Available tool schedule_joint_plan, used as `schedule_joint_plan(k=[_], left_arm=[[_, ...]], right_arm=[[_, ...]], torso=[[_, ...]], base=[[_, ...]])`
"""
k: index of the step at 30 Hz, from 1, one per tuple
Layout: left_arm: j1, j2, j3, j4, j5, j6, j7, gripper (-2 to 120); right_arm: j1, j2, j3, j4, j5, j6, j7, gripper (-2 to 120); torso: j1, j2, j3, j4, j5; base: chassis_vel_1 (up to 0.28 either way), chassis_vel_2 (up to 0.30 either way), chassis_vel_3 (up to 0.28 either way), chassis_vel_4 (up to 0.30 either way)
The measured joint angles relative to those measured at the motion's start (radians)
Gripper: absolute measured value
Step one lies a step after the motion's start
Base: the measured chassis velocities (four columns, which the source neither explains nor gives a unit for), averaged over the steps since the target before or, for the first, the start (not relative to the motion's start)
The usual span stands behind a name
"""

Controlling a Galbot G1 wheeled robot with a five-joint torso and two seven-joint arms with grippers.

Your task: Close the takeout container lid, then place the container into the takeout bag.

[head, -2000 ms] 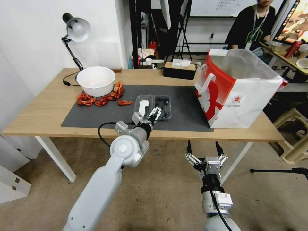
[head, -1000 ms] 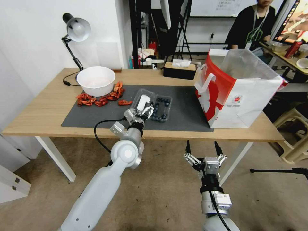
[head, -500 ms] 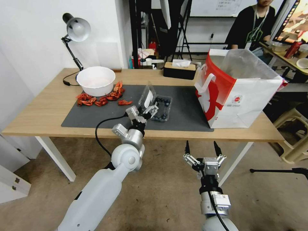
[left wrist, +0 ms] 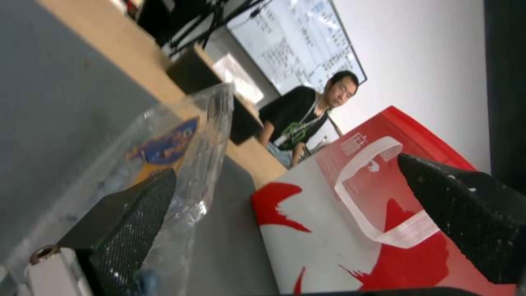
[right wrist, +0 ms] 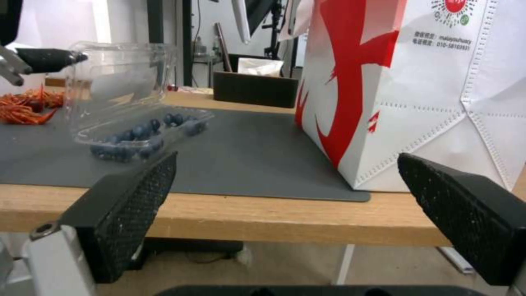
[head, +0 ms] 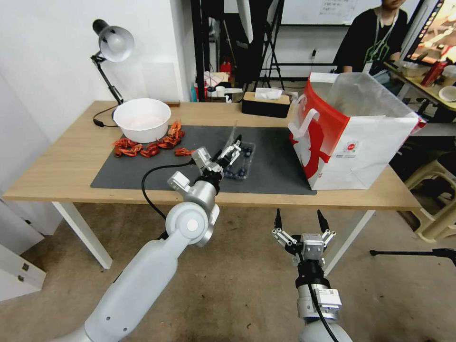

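Left claw (head: 227, 153), fingers apart, is at the upright lid (head: 233, 137) of the container (head: 240, 164), which sits mid-mat (head: 275, 166) near the counter's (head: 61, 166) front edge. Right claw (head: 300, 221), also apart, is held out in front of that edge. Bag (head: 351, 137) stands at the counter's right end.

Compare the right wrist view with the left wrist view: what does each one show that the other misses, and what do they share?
Right wrist view only: the blueberries in the takeout container, the red crayfish pile, the table's front edge, and the left gripper's finger at the raised lid.

Left wrist view only: the lid's sticker close up, and the takeout bag's white strap handle.

Both: the lid standing upright, the takeout bag, the grey mat and the black tissue box.
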Motion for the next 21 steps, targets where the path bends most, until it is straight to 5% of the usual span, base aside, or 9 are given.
schedule_joint_plan(k=[5,16,21], left_arm=[[-0.048,-0.016,0.000,0.011,-0.172,0.049,-0.079,100],[-0.098,-0.055,-0.009,0.075,-0.316,0.082,-0.191,99],[-0.112,-0.067,0.005,0.109,-0.321,0.101,-0.232,80]], right_arm=[[0.000,0.004,0.002,-0.001,0.000,0.001,0.000,100],[0.007,0.003,0.005,-0.002,0.007,-0.001,-0.001,100],[0.014,0.000,0.007,-0.002,0.013,-0.003,-0.001,100]], torso=[[0.000,0.000,0.000,0.0000,0.0001],[0.000,0.000,0.000,0.0000,0.0000],[0.000,0.000,0.000,0.0000,0.0000]], base=[[0.000,0.000,0.000,0.000],[0.000,0.000,0.000,0.000],[0.000,0.000,0.000,0.000]])
